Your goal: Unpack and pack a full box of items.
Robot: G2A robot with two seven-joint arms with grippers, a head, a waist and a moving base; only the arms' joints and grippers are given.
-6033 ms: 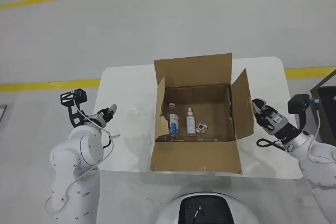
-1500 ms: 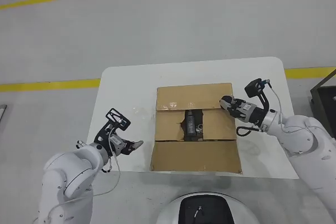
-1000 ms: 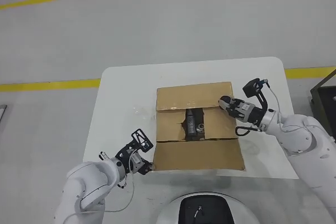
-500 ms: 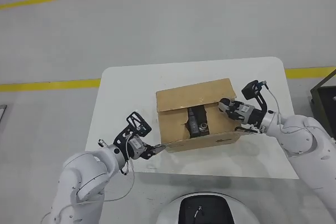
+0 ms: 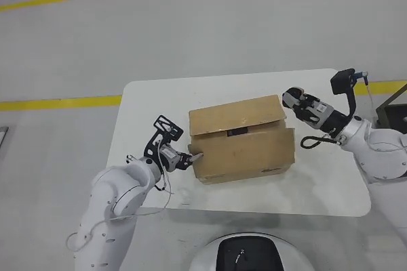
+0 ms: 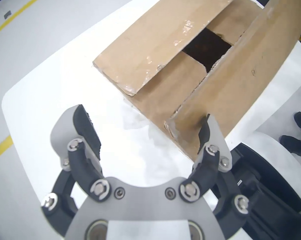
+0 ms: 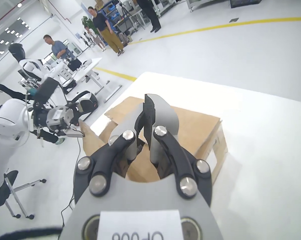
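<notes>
The box point(image 5: 241, 139) sits near the middle of my bench point(image 5: 149, 101), turned a little askew. Its far flap point(image 5: 234, 115) lies folded down over the top. The near flap point(image 6: 265, 38) is tilted up and not yet flat, and a dark gap point(image 6: 206, 49) shows between the two. I can't make out anything inside through it.

At the box's 8 o'clock corner I have the left gripper point(image 6: 144, 118) with its jaws spread wide. One finger point(image 6: 211, 131) touches the ragged corner of the near flap, and the other is out over bare bench.

At the box's 2 o'clock, by its far right corner, is the right gripper point(image 5: 292, 97), jaws closed against each other. I can't tell whether it touches the cardboard or hangs just beside it.
</notes>
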